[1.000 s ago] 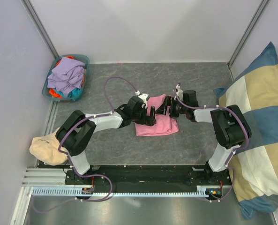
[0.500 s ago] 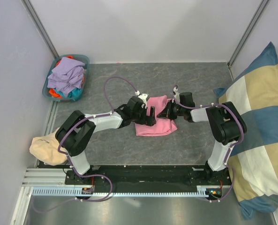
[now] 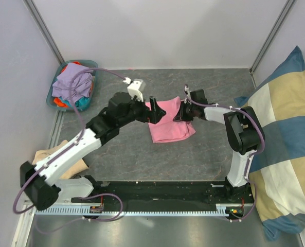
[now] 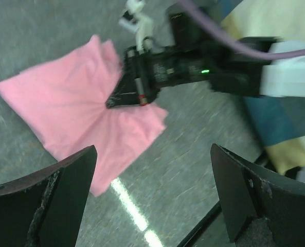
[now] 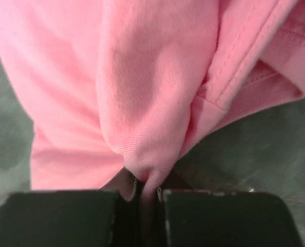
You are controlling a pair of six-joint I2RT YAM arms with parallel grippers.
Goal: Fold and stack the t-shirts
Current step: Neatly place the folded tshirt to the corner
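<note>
Basket (image 3: 94, 67), far left: is holding the lavender, teal and orange tees (image 3: 72, 85). Left gripper (image 3: 154, 110) is hovering over the left edge of the pink t-shirt (image 3: 168, 129), jaws wide apart. The shirt is lying mid-table; right gripper (image 3: 179, 114) is pinching its right edge, clamped tight.

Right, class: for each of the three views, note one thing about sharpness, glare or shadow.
Top external: evenly lit, sharp. Left wrist: slightly blurred, with a white glare streak on the table. Right wrist: the pink t-shirt fills the frame, seam crisp; the right tool is dark.
</note>
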